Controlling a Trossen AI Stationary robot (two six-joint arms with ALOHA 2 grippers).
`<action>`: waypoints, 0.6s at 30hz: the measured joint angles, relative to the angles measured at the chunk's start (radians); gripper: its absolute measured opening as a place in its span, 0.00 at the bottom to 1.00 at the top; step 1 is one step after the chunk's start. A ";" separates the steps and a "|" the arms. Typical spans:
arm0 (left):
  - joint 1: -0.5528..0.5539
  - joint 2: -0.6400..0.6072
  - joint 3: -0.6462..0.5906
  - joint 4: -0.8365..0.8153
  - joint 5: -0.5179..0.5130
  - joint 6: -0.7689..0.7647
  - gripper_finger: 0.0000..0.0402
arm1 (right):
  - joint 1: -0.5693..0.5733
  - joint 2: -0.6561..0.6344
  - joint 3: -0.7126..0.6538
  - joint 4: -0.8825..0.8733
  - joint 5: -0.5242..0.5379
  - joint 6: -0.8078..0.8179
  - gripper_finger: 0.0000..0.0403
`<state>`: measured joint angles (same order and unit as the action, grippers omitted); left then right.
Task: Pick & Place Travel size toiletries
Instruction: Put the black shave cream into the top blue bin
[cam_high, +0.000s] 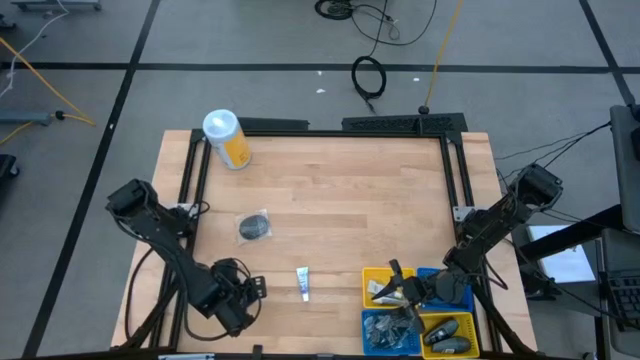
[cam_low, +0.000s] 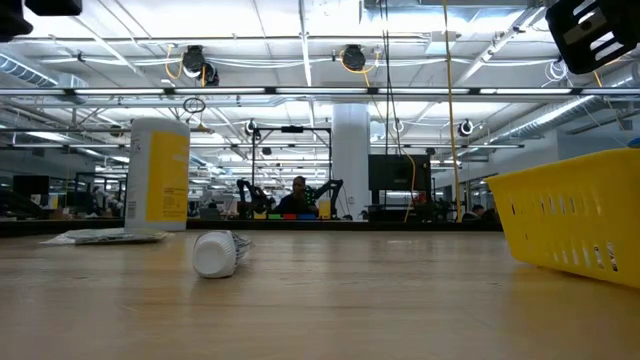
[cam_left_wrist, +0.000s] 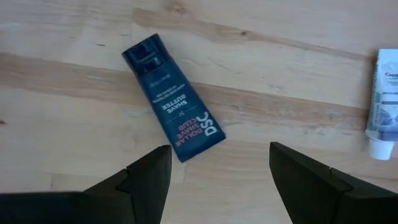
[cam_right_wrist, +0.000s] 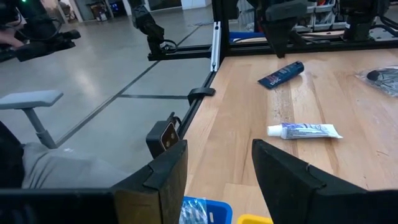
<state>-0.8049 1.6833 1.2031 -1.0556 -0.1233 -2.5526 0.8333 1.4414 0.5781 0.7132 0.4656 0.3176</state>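
Note:
A dark blue tube (cam_left_wrist: 174, 99) lies flat on the wood just ahead of my open left gripper (cam_left_wrist: 221, 155), which hovers over the table's near left part (cam_high: 243, 300) without touching it. A white tube (cam_high: 303, 283) lies flat to its right; it also shows as white tube (cam_left_wrist: 382, 106) and, cap first, as white tube (cam_low: 215, 253). A clear bag with a dark item (cam_high: 255, 226) rests farther back. My right gripper (cam_high: 400, 290) is open above the bins; in its wrist view the right gripper (cam_right_wrist: 217, 149) holds nothing.
Square yellow bins (cam_high: 383, 285) and blue bins (cam_high: 443, 283) sit at the near right corner, with small items inside. The near yellow bin (cam_low: 570, 215) stands high in the low view. A yellow canister with a white lid (cam_high: 226, 138) stands at the far left. Bare wood lies mid-table.

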 joint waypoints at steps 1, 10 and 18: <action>0.004 0.000 0.000 0.001 0.000 0.001 0.66 | 0.000 0.000 0.000 0.000 0.000 0.000 0.43; 0.022 0.000 -0.016 0.004 0.049 -0.011 0.66 | 0.000 0.000 0.000 -0.013 0.000 0.000 0.43; 0.043 0.000 -0.086 0.011 0.069 -0.026 0.66 | 0.000 0.000 0.000 -0.016 0.002 0.000 0.43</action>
<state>-0.7621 1.6833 1.1173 -1.0445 -0.0542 -2.5791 0.8333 1.4414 0.5779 0.6971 0.4675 0.3172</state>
